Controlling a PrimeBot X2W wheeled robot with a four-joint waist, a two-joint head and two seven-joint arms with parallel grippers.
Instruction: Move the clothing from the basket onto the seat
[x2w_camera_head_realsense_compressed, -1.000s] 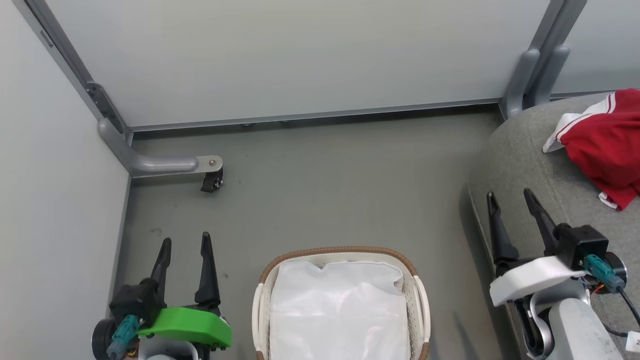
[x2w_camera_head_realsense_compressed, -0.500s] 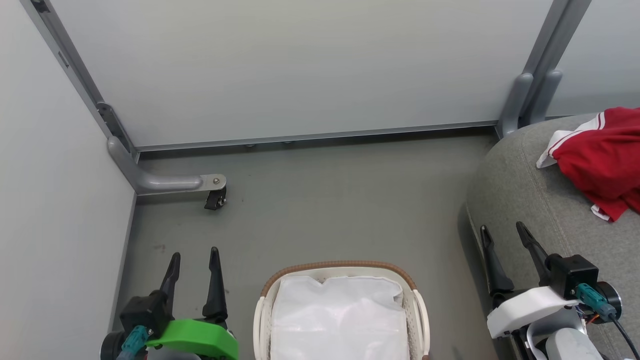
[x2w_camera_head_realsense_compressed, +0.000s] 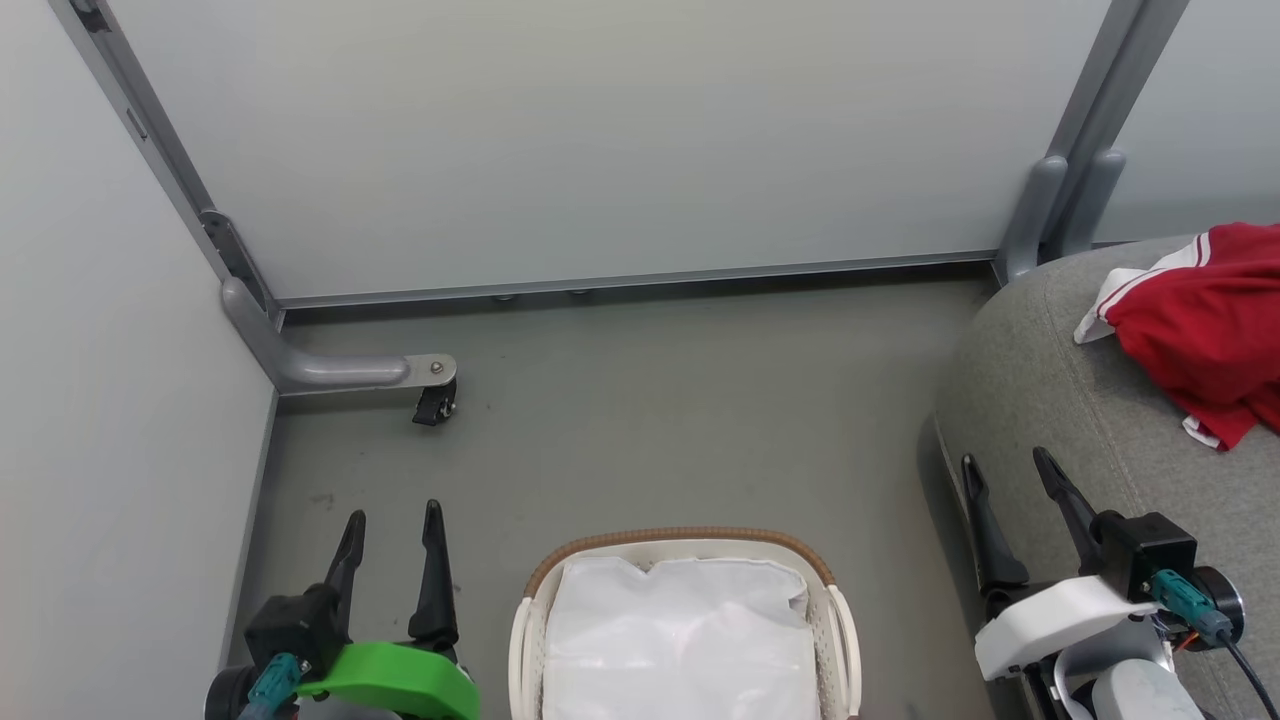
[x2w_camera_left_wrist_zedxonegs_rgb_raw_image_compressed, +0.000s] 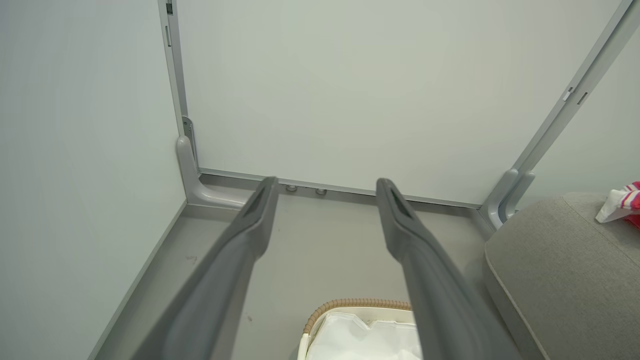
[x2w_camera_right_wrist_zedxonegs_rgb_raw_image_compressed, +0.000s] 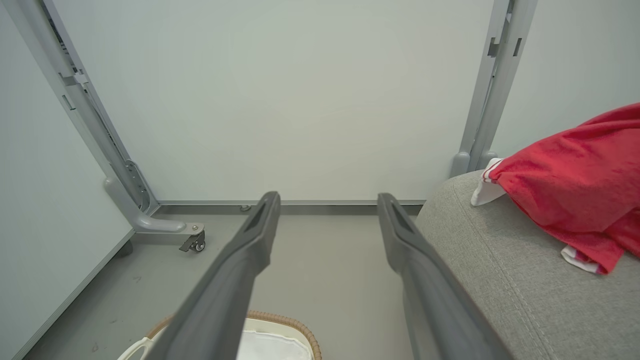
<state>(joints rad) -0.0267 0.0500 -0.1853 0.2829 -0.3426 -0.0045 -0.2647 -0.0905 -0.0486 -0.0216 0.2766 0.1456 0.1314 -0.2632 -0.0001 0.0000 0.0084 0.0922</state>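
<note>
1. Open passage across bare grey floor (x2w_camera_head_realsense_compressed: 680, 420) at centre, up to 12 o'clock.
2. Walled off at 12 o'clock by pale partition (x2w_camera_head_realsense_compressed: 600, 140), at 9 o'clock by side panel (x2w_camera_head_realsense_compressed: 100, 420).
3. Low obstacle near 9 o'clock: castor foot (x2w_camera_head_realsense_compressed: 432, 403) jutting from the corner onto the floor.
4. Blocked at 6 o'clock by basket (x2w_camera_head_realsense_compressed: 680, 538), mouth covered by white liner (x2w_camera_head_realsense_compressed: 680, 640).
5. Hemmed in from 3 to 4 o'clock by grey seat (x2w_camera_head_realsense_compressed: 1050, 400), red clothing (x2w_camera_head_realsense_compressed: 1200, 330) heaped on it.
6. Floor gap at 7 o'clock between left gripper (x2w_camera_head_realsense_compressed: 394, 515) and basket; right gripper (x2w_camera_head_realsense_compressed: 1005, 460), fingers spread, close beside seat edge at 4 o'clock.
</note>
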